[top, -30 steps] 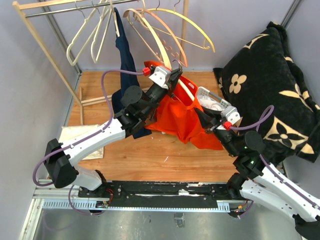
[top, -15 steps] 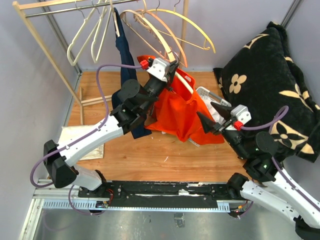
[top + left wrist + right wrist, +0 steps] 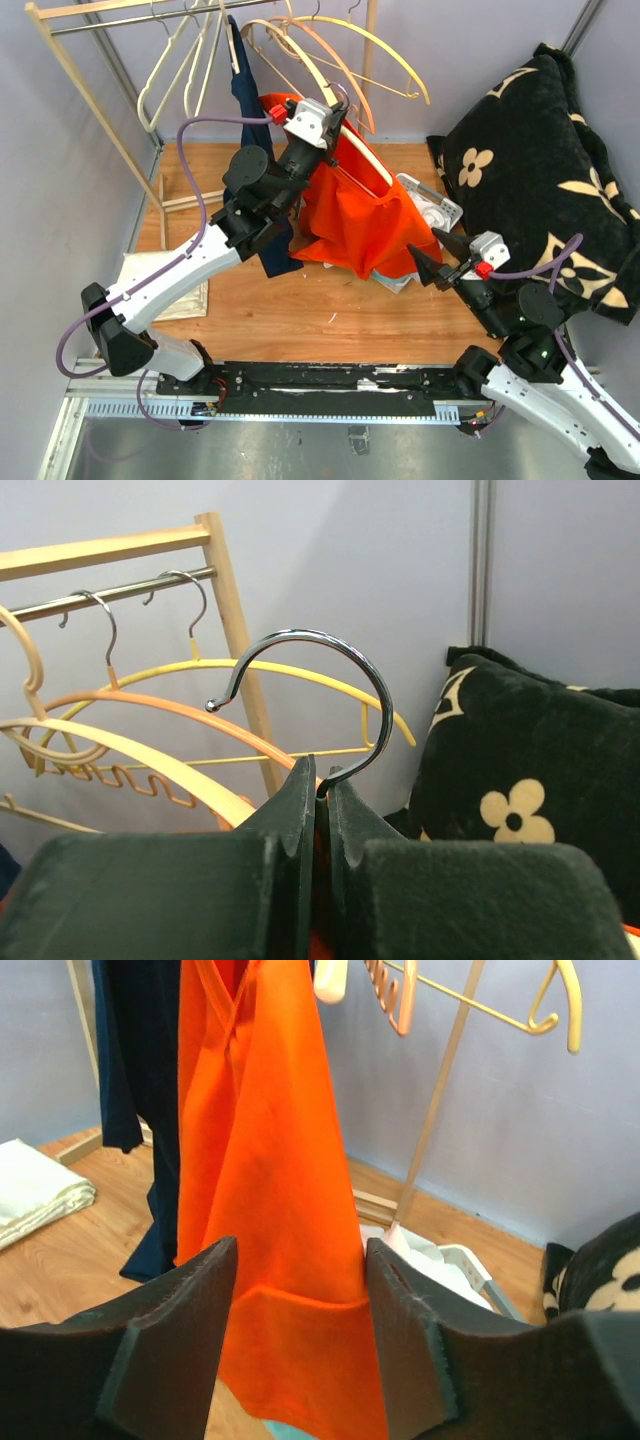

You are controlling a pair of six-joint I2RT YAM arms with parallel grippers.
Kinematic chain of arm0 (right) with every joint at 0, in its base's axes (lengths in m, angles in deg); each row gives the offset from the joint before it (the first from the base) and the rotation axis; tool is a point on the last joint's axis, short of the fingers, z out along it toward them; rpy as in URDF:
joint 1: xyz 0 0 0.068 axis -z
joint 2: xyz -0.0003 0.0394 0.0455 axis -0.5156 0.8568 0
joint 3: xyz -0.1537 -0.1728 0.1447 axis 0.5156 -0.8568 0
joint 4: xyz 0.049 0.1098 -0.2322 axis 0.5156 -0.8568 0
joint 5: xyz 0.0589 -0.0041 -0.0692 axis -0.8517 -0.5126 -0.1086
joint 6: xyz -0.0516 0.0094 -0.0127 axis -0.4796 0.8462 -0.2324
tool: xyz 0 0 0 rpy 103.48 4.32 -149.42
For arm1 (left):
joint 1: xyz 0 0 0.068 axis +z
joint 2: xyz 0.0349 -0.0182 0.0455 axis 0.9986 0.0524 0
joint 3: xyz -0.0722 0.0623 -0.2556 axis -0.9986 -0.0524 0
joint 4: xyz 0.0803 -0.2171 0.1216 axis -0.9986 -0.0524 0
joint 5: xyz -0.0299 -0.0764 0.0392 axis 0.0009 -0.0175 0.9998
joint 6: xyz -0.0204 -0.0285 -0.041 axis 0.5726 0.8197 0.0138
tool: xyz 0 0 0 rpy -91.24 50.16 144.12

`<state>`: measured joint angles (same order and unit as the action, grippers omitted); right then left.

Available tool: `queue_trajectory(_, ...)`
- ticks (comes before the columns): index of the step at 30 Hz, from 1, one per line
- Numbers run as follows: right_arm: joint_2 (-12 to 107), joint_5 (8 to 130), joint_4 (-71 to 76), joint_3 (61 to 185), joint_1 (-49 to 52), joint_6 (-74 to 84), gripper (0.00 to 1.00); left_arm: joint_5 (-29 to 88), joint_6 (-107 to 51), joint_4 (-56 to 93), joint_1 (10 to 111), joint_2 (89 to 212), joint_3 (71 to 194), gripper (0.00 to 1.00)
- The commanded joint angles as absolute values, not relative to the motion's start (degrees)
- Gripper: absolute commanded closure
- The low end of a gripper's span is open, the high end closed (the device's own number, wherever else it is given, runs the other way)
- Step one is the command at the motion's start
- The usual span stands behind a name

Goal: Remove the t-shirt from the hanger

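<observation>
The left claw (image 3: 335, 112) is clamped tight on the metal hook (image 3: 310, 633) of the hanger (image 3: 365, 165). It holds the orange t-shirt (image 3: 355, 215) up mid-scene, at 4 o'clock from the rack (image 3: 74, 75). The right claw (image 3: 432, 258) sits at 4 o'clock from the shirt, jaws apart and gripping nothing, with the hem just ahead. The step looks like taking that hem. Push in until cloth lies deep between the jaws, pinch one thick fold, then pull toward 5 o'clock while the left keeps the hanger high and steady.

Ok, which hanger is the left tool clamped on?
The hanger carrying the orange t-shirt; the left tool pinches its chrome hook. The other hangers hang on the rail, untouched.
</observation>
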<state>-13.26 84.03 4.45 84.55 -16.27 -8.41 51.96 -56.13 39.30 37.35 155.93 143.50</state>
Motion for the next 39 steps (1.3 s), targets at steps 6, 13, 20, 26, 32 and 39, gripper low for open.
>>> queue_trajectory(6, -18.57, 90.62, 2.66, 79.68, -16.78, -5.18, 0.69, 51.95, -55.41, 40.19, 38.21, 154.51, 148.66, 0.99)
queue_trajectory(13, -18.16, 92.99, 2.82, 79.51, -16.77, -4.28, 0.99, 51.73, -53.61, 38.84, 38.22, 153.46, 149.04, 0.99)
queue_trajectory(20, -16.05, 106.37, 2.18, 78.57, -16.83, 1.32, 0.99, 54.72, -51.03, 36.56, 38.54, 152.36, 150.37, 0.99)
queue_trajectory(26, -11.69, 113.23, 1.6, 77.42, -16.75, 7.62, 0.99, 57.08, -49.16, 34.95, 38.74, 151.57, 152.85, 1.0)
queue_trajectory(32, -8.8, 112.77, 2.72, 75.65, -16.72, 11.08, 0.99, 58.15, -48.88, 33.02, 39.64, 151.82, 155.03, 0.99)
queue_trajectory(39, -12.12, 114.88, 3.83, 71.47, -16.69, 15.07, 0.99, 58.58, -47.71, 32.89, 40.98, 151.65, 156.07, 1.0)
